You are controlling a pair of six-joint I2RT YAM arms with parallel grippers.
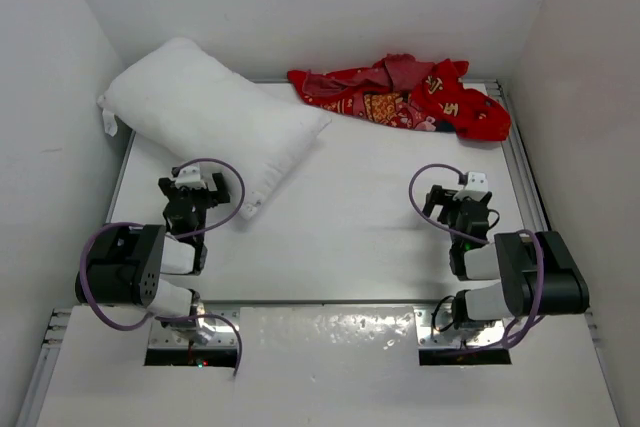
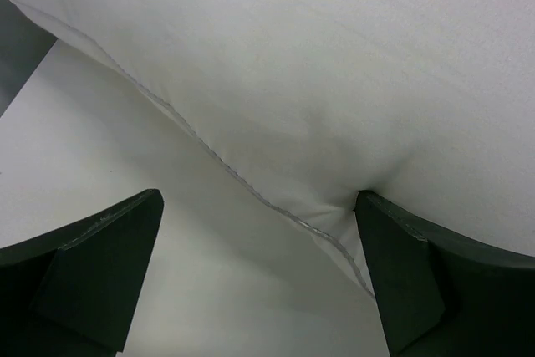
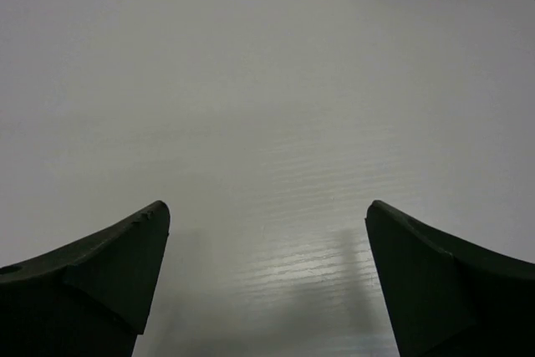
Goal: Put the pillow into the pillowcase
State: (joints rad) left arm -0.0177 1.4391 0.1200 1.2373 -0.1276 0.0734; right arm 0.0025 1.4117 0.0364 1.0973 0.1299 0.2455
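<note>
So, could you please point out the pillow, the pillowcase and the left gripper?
pillow [image 1: 210, 117], top external view, middle of its white upper face.
pillowcase [image 1: 400, 97], top external view, middle of the crumpled red cloth.
left gripper [image 2: 259, 206], left wrist view, midway between its open fingertips.

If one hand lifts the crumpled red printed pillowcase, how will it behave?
Probably floppy: the red printed fabric pillowcase lies bunched in uneven folds. It looks like thin cloth, so it is likely light, draping from the pinched point; its opening may hang shut.

White pillow lies far-left; crumpled red pillowcase far-right
</note>
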